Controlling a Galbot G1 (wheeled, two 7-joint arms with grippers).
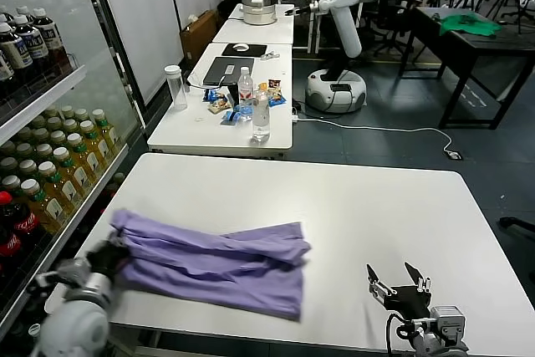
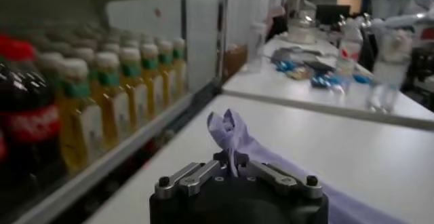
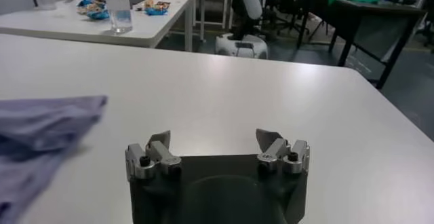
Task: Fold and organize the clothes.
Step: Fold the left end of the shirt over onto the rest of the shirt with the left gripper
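Since the left tool (image 1: 107, 257) is clamped on the T-shirt (image 1: 217, 263) at its end nearest the surface's left edge, a pinch of lavender fabric sticks up between its closed fingers in the left wrist view (image 2: 229, 132). The shirt lies half-folded along the surface's (image 1: 351, 206) front-left part, long axis running left to right, so the free end points toward the right tool (image 1: 399, 277). That one sits idle near the front edge, fingers wide apart, well clear of the fabric. I'd judge the next fold goes rightward along that axis; the left arm owns it.
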